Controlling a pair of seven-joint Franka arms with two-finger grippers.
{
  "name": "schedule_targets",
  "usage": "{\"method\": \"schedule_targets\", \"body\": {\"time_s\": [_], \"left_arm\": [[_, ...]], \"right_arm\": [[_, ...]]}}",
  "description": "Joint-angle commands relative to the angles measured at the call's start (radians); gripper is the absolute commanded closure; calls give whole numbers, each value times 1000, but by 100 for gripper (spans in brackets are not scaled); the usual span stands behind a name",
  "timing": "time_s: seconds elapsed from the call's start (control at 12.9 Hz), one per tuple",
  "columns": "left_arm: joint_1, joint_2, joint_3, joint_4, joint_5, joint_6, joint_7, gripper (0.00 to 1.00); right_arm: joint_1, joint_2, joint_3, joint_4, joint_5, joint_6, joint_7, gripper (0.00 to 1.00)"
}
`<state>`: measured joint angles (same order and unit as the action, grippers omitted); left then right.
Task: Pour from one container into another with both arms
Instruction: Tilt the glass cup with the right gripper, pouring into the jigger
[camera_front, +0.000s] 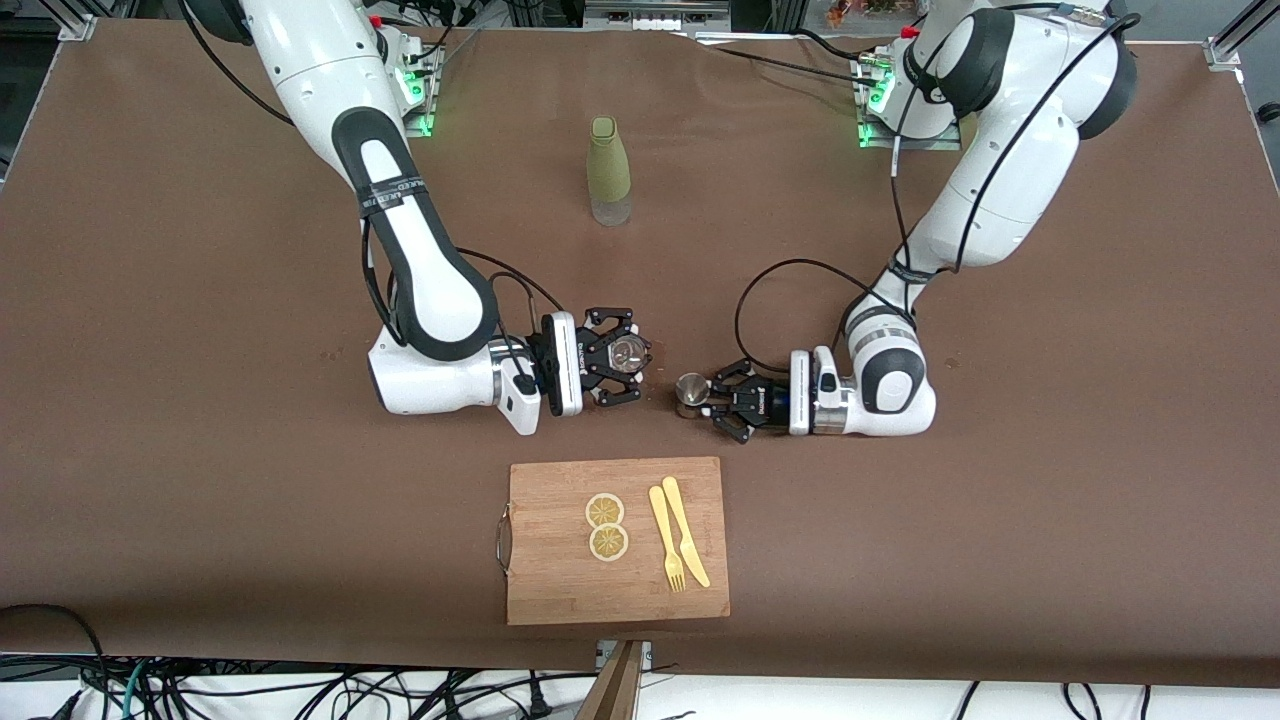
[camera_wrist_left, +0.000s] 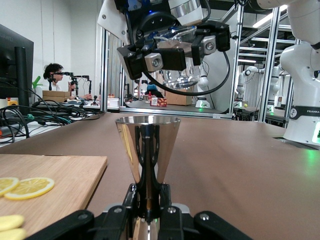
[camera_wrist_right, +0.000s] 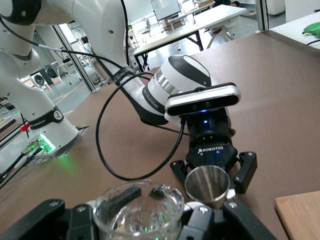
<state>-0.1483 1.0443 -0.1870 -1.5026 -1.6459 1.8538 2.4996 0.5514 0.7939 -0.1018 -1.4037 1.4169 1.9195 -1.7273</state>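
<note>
A clear glass is up off the brown table, tilted only slightly, with my right gripper shut on it. In the right wrist view the glass sits between my right gripper's jaws. A steel jigger is up off the table, and my left gripper is shut on its narrow waist. The left wrist view shows the jigger upright in my left gripper, with the glass and right gripper higher up. The jigger's open mouth faces up.
A green bottle stands farther from the front camera, between the two arm bases. A wooden cutting board lies nearer the front camera, with two lemon slices and a yellow fork and knife on it.
</note>
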Motion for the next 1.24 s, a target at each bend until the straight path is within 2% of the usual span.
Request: {"method": "schedule_targets", "body": {"time_s": [0.0, 0.46, 0.7, 1.16], "left_arm": [[-23, -1, -5, -4, -43, 27, 36, 100], [-47, 0, -5, -4, -65, 27, 39, 100], [-53, 0, -5, -4, -66, 27, 38, 100], [-63, 2, -5, -4, -77, 27, 38, 100]], "right_arm": [[19, -2, -4, 0, -27, 19, 32, 82], [19, -5, -4, 0, -42, 19, 48, 82], [19, -7, -7, 2, -76, 19, 136, 82], [33, -7, -7, 29, -88, 55, 254, 82]]}}
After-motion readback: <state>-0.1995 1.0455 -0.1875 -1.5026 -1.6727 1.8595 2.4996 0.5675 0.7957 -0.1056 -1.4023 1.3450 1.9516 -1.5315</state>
